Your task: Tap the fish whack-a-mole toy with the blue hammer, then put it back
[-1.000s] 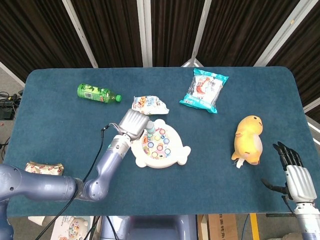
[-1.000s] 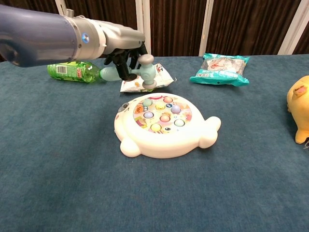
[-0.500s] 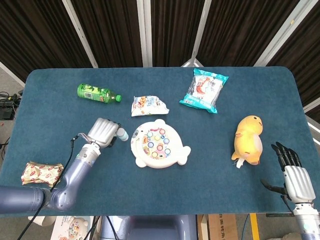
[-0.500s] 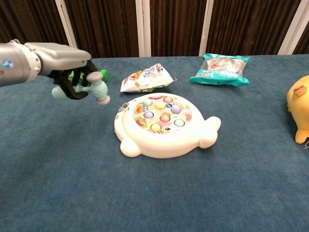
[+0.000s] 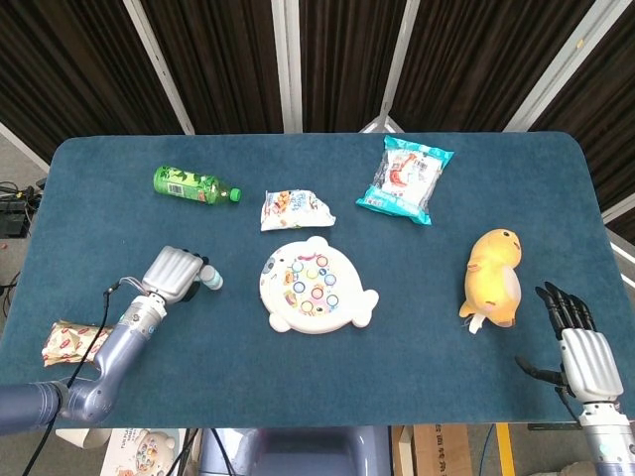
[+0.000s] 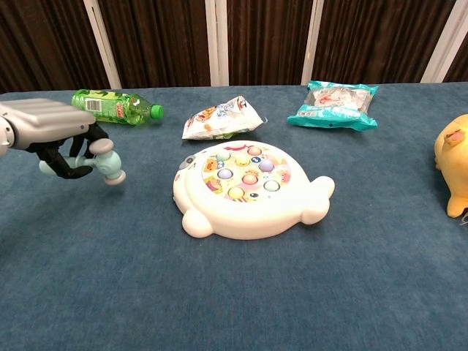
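The white fish whack-a-mole toy (image 5: 316, 292) (image 6: 248, 191) lies at the table's middle, its coloured buttons facing up. My left hand (image 5: 171, 274) (image 6: 51, 131) is well to the left of it, low over the cloth, and grips the pale blue hammer (image 6: 104, 164) by its handle. The hammer head (image 5: 210, 279) sticks out toward the toy. My right hand (image 5: 580, 344) hovers open at the front right corner, fingers spread, holding nothing; the chest view does not show it.
A green bottle (image 5: 193, 184) (image 6: 115, 106) lies at the back left. A small snack bag (image 5: 294, 208) (image 6: 221, 117) sits just behind the toy, a teal packet (image 5: 405, 178) (image 6: 336, 96) at the back. A yellow plush (image 5: 494, 277) (image 6: 455, 162) lies right. A wrapped snack (image 5: 69, 341) lies front left.
My left hand has carried the hammer from above the toy's back edge away to the left and down toward the cloth. The right hand has barely moved.
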Tool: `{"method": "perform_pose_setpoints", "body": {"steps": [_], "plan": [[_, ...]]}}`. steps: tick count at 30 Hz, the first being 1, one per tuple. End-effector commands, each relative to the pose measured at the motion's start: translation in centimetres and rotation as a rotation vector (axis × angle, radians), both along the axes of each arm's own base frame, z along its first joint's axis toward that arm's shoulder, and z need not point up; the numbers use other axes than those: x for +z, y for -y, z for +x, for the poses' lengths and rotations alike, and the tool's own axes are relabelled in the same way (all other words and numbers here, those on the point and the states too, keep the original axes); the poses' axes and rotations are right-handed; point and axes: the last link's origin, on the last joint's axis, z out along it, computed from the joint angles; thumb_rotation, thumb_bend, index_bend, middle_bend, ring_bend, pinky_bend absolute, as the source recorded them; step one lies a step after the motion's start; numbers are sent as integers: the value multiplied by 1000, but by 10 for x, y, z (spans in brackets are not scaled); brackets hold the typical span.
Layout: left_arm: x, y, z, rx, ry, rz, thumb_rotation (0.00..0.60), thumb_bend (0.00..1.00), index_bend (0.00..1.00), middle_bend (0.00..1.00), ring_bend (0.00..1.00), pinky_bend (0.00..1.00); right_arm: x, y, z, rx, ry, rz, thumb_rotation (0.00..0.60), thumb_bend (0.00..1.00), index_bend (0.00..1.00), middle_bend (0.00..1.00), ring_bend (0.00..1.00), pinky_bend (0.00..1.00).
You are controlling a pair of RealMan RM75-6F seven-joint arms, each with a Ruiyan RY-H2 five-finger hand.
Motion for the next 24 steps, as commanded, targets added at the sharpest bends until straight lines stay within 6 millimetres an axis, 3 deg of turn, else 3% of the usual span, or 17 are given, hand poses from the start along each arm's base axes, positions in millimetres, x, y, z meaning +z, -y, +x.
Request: {"method": "perform_pose_setpoints", "body": {"steps": [1,16,20,24], "plan": [[-6,1,-10,15,3,-8,600,721,641,535,486,670,0,0,0,0,0,1,600,189,0,0,0,0],[-22,-2,-20,31,36,-10,600,695,610,514,474,660,0,0,0,-8,3,3,600,188,0,0,0,0],[-25,-1,-21,31,37,-14,600,653,599,504,467,657,0,0,0,-8,6,4,600,188,0,0,0,0],[-25,-2,-21,30,38,-9,600,530,544,491,453,644,0,0,0,-8,6,4,600,188,0,0,0,0]]}}
